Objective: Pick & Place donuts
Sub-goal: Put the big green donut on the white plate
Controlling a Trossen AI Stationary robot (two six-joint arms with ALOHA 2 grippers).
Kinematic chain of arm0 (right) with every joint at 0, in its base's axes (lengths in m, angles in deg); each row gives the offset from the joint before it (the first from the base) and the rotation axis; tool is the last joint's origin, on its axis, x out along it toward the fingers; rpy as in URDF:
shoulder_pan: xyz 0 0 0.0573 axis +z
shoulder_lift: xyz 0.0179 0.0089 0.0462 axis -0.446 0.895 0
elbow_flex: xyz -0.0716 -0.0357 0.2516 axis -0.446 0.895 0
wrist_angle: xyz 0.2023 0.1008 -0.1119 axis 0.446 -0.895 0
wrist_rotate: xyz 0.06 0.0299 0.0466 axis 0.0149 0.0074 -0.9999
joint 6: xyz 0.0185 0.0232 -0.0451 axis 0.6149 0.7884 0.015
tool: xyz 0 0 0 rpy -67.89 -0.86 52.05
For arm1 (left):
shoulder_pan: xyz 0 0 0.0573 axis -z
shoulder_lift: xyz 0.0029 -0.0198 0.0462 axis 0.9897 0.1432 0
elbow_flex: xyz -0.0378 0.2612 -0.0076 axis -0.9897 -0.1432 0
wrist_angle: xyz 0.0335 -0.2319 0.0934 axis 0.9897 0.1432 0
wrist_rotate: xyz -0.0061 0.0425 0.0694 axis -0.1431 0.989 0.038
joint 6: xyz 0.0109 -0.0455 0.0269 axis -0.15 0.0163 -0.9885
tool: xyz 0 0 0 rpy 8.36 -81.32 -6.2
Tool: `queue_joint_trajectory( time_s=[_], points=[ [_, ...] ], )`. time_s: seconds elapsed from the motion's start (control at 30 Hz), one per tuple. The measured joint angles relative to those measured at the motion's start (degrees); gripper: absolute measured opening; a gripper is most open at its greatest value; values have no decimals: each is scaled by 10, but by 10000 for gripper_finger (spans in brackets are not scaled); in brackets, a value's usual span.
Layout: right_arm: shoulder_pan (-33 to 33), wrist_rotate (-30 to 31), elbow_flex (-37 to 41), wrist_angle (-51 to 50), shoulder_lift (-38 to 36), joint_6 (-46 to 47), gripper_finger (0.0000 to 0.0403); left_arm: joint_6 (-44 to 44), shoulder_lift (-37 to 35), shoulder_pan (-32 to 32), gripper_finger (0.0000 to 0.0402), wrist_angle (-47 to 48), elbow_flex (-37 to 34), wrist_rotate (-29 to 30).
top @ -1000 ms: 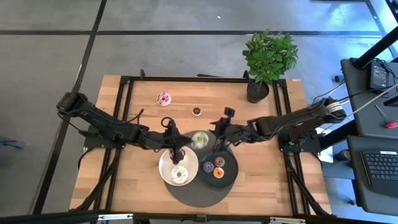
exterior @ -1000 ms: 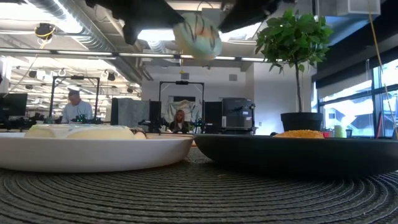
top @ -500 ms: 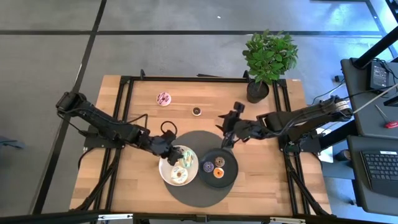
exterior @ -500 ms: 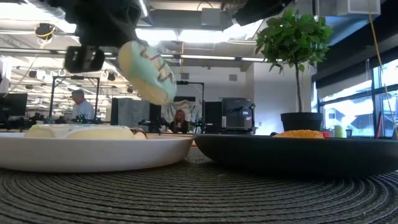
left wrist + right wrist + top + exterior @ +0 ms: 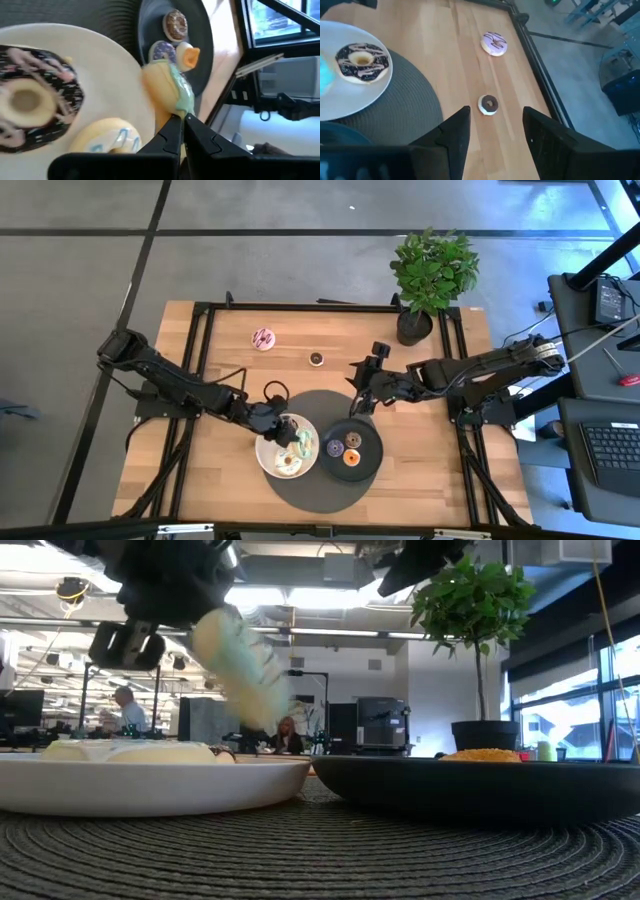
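Note:
My left gripper (image 5: 293, 438) is shut on a green-iced donut (image 5: 170, 85) over the white plate (image 5: 268, 462). The plate holds a chocolate-sprinkled donut (image 5: 35, 105) and a cream donut (image 5: 107, 142). The black plate (image 5: 368, 463) beside it holds three minis: brown (image 5: 175, 22), purple (image 5: 162, 50) and orange (image 5: 190, 56). My right gripper (image 5: 360, 395) is open and empty above the mat's far right edge. A pink donut (image 5: 263, 338) and a small chocolate donut (image 5: 316, 358) lie on the far part of the table. My left gripper pinches the green donut's ring at one side (image 5: 176, 111) between its two fingertips. The fingers come slanting down from the table's left. The donut stands on edge, tilted, reaching out beyond the fingertips (image 5: 240, 670), and looks clear of the white plate.
Both plates stand on a round dark woven mat (image 5: 318, 490) at the table's near middle. A potted plant (image 5: 430, 275) stands at the far right corner. A black frame rail (image 5: 330, 308) runs along the table's edges. Bare wood lies left and right of the mat.
My left gripper has carried the green donut from above the mat's far part toward the near edge and down over the white plate. The donut has tipped further onto its edge. My right gripper has drawn back a little toward the far right, still open.

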Motion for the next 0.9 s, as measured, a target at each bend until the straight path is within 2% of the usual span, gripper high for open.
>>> queue_joint_trajectory(
  time_s=[0.17,0.9],
  points=[
    [0,0,0,-2,2,-1,182,3,22,-2,7,-29,0,-13],
    [0,-1,0,-17,2,3,182,19,77,-4,19,-26,0,-32]
  ],
)
